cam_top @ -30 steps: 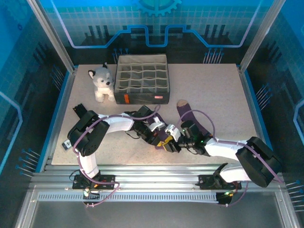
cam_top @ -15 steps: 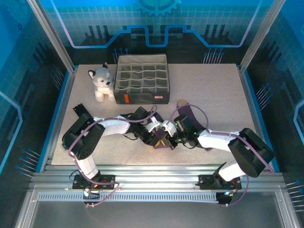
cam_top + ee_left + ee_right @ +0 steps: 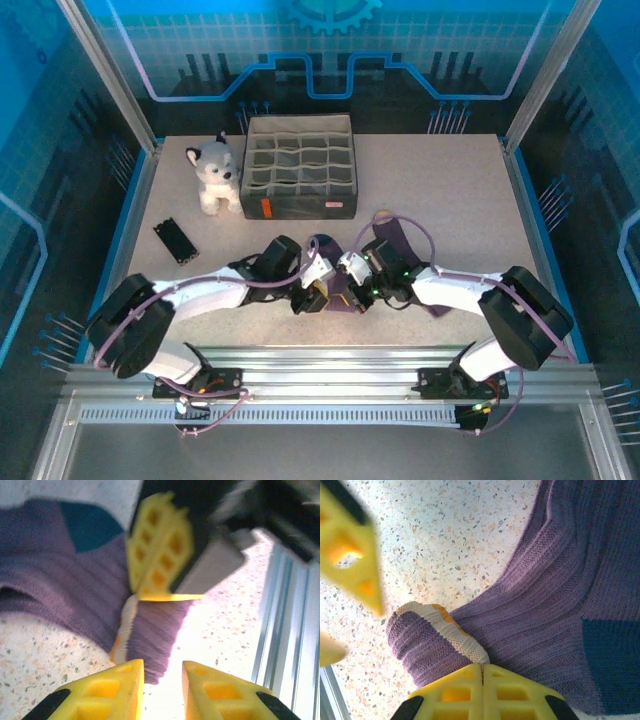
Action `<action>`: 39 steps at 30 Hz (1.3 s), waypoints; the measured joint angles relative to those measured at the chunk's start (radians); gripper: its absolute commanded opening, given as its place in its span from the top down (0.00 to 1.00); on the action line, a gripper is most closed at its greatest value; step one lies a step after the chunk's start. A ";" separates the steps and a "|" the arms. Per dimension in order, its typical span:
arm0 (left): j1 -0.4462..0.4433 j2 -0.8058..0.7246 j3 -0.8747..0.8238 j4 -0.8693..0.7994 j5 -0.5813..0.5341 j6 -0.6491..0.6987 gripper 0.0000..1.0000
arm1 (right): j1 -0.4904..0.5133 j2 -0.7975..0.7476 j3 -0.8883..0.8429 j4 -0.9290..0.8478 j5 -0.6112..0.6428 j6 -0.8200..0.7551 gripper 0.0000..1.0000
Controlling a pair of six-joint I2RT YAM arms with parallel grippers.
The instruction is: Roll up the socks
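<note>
Socks [image 3: 392, 232]: two, purple ribbed knit, lying on the tabletop [image 3: 460, 190] in its near middle part, under and between the wrists of the two arms.

Item 1, navy-patch sock [image 3: 545, 610]: purple rib with a navy block. Its cuff [image 3: 445, 625] is edged in white and orange and turned over on itself in a small hump. The rest lies flat on the speckled surface.

Item 2, tan-toed sock [image 3: 382, 215]: toe toward the far side, just right of centre. The leg runs to the near right beneath the right arm.

Left gripper [image 3: 162, 690]: raised a little above the tabletop, jaws apart by a narrow gap with nothing between them. The cuff end lies just ahead of the tips.

Right gripper [image 3: 482, 685]: jaws together, pads meeting along one seam, tips at the humped cuff and touching the knit. Whether any fabric is nipped cannot be told. In the left wrist view one of its fingers [image 3: 160, 545] stands on the sock just beyond the cuff.

Both grippers face each other across the cuff, close together.

Other stock:
- Plush husky [image 3: 214, 175], upright, far left.
- Grey divided organiser [image 3: 300, 165], just beside the husky on its right, at the far edge.
- Small black oblong [image 3: 174, 240], flat on the left part of the tabletop, well apart from the socks.
</note>
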 measured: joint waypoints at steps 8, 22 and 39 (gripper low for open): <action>-0.130 -0.195 -0.195 0.195 -0.119 0.314 0.58 | 0.000 0.039 0.033 -0.019 0.000 0.000 1.00; -0.237 -0.049 -0.227 0.303 -0.444 0.707 0.57 | -0.001 0.040 0.036 -0.027 0.000 0.007 1.00; -0.230 -0.049 -0.222 0.351 -0.487 0.758 0.56 | -0.003 0.053 0.053 -0.047 -0.001 0.014 1.00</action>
